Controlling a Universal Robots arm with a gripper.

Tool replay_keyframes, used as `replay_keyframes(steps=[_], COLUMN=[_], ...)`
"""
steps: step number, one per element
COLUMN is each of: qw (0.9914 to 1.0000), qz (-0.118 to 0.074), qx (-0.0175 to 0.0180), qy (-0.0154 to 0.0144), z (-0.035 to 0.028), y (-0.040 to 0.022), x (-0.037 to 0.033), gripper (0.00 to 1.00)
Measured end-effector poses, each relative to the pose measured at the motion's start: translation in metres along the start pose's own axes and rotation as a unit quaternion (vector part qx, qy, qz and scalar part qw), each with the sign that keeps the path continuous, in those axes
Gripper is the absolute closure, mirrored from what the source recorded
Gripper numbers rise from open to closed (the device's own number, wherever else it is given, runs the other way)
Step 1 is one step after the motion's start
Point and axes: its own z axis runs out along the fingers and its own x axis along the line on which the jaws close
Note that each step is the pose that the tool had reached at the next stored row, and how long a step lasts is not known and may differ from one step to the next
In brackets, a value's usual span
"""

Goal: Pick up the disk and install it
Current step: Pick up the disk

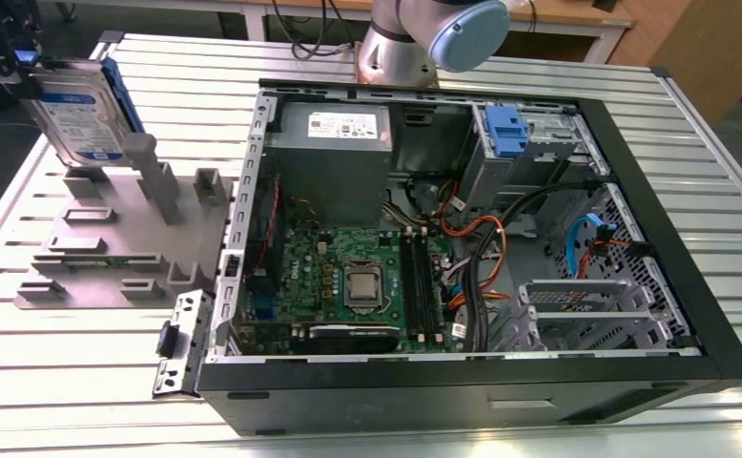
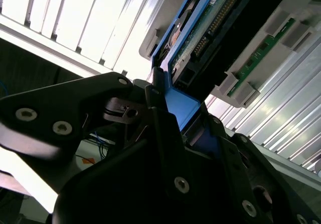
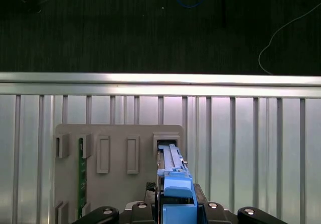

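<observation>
Arm base [image 1: 403, 48] stands behind the open PC case [image 1: 473, 239]. The fingers [image 2: 163, 133] are clenched on the disk [image 1: 81, 114], which hangs upright below them over the grey rack [image 1: 116, 239]. Desk [image 1: 676, 143] edge is near the fingers, the case well apart.

Computer case [image 1: 714, 315] sat on slatted table [image 1: 728, 143]. Fixture plate [image 1: 104, 253] lay just beside case, at exterior view's left. Disk [image 1: 78, 114] hung upright above fixture plate, clamped in gripper [image 3: 176, 206]. Power supply [image 1: 333, 143], motherboard [image 1: 345, 277] lay inside case; robot base [image 1: 403, 48] stood behind case.
</observation>
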Motion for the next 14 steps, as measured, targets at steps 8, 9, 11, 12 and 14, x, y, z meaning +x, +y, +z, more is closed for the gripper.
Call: replay_keyframes(steps=[8, 9, 11, 12, 14], qw=[1.0, 1.0, 1.0, 1.0, 1.0], qz=[0.0, 0.0, 0.0, 0.0, 0.0], qx=[0.0, 0.0, 0.0, 0.0, 0.0], qy=[0.0, 0.0, 0.0, 0.0, 0.0], z=[-0.0026, -0.0043, -0.0057, -0.0059, -0.0063], y=[0.0, 0.0, 0.0, 0.0, 0.0], x=[0.0, -0.0001, -0.0001, -0.0001, -0.0001], gripper=[0.64, 0.64, 0.64, 0.64, 0.64])
